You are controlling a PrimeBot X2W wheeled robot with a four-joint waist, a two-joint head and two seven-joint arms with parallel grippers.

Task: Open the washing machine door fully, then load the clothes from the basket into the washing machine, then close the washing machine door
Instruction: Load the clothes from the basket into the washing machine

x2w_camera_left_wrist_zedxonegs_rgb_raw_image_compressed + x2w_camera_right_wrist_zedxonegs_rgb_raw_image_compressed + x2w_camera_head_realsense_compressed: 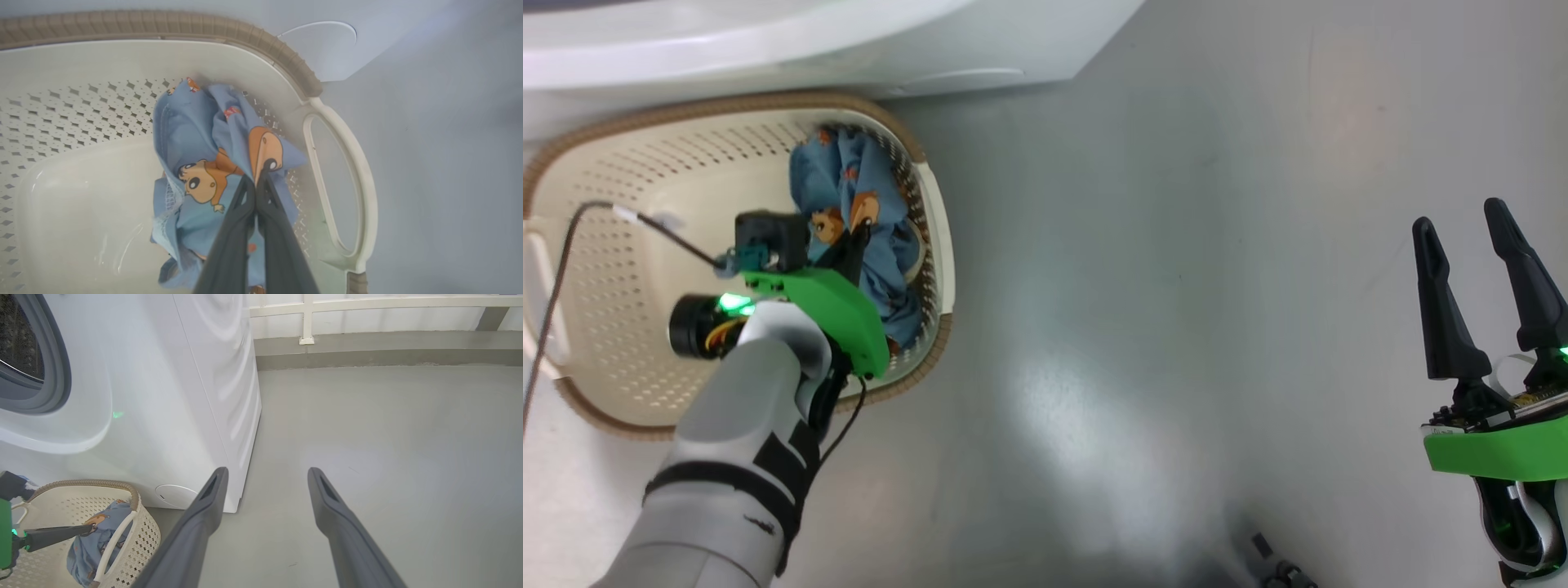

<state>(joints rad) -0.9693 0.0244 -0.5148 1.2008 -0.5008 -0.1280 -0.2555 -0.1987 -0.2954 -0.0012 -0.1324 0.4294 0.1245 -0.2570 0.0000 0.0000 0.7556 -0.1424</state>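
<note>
The basket (645, 163) sits on the floor (1135, 245), close against the foot of the washing machine (163, 396). That is a sensible place for it, as it keeps the carry to the drum short.

The clothes (196, 134), blue cloth with orange cartoon figures, lie bunched against the basket's end wall beside the side handle (347, 163). The rest of the basket bottom is bare.

The left fingers (237, 220) reach down into the basket and are pressed fully together. A fold of the blue cloth is pinched between their tips, at the top of the heap. The hold is on a raised ridge of fabric, which gives a narrow pinch something to bite. How much of the bundle will come up with that fold cannot be judged.

The right fingers (1441, 318) are spread wide and hold nothing. They hang over bare floor, well apart from the basket, which keeps them out of the left arm's way.

The grey rubber seal (57, 375) and the dark drum (16, 335) behind it are exposed, so the opening appears ready for loading.

Assessment: loading is under way, at the pick-up. A lift and a carry to the opening should follow. The risk is loose cloth trailing and catching on the basket rim.
</note>
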